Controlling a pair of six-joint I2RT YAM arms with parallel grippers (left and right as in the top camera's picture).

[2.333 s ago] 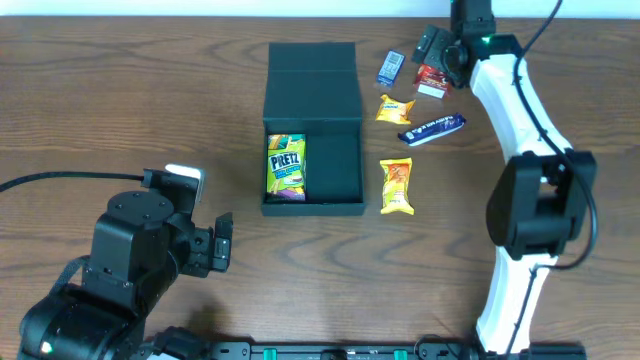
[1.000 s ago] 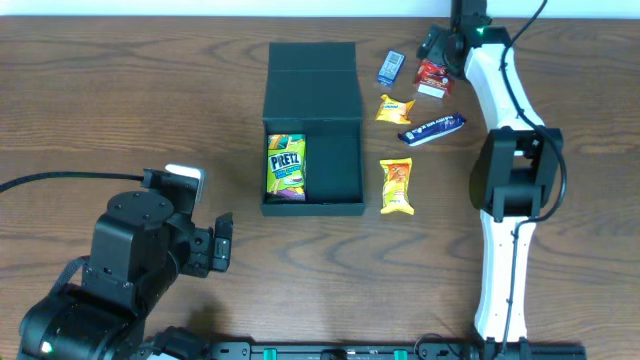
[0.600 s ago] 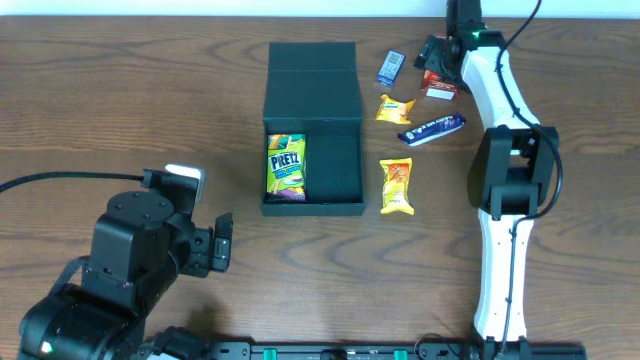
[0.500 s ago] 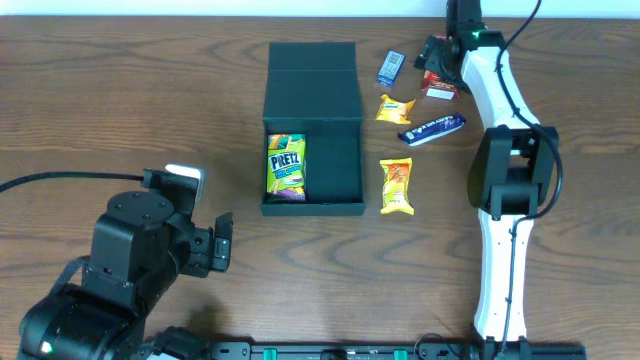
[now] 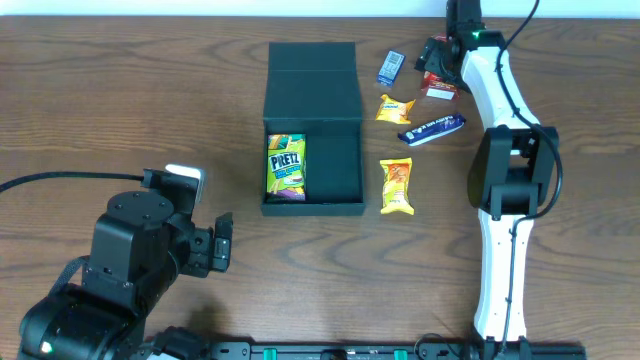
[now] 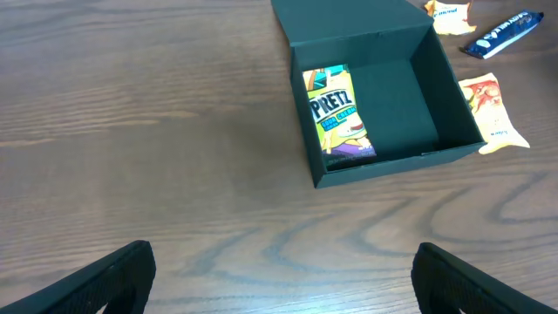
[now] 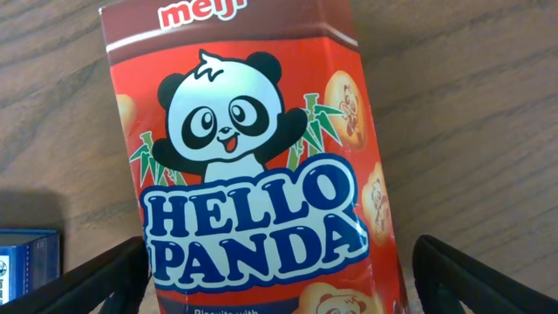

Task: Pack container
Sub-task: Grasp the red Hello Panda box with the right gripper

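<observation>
The container [image 5: 312, 130] is a matte black box, open, its flap lid laid back towards the far side. A green and yellow Pretz box [image 5: 286, 167] lies in its left half. It also shows in the left wrist view [image 6: 410, 105] with the Pretz box [image 6: 336, 112]. My right gripper [image 5: 436, 68] is at the far right over a red Hello Panda box [image 5: 441, 86]. In the right wrist view the Hello Panda box [image 7: 253, 166] lies between my open fingers [image 7: 96, 279]. My left gripper [image 5: 222, 245] is open and empty, near and to the left of the container.
A small blue box [image 5: 391, 67], a yellow packet [image 5: 393, 108], a dark blue bar [image 5: 432, 128] and an orange-yellow packet [image 5: 396, 186] lie right of the container. The blue box's corner shows at the lower left of the right wrist view [image 7: 26, 262].
The right arm has swung in over the Hello Panda box and the box has shifted slightly right. Nothing has moved in the last half second. The left arm is still.
</observation>
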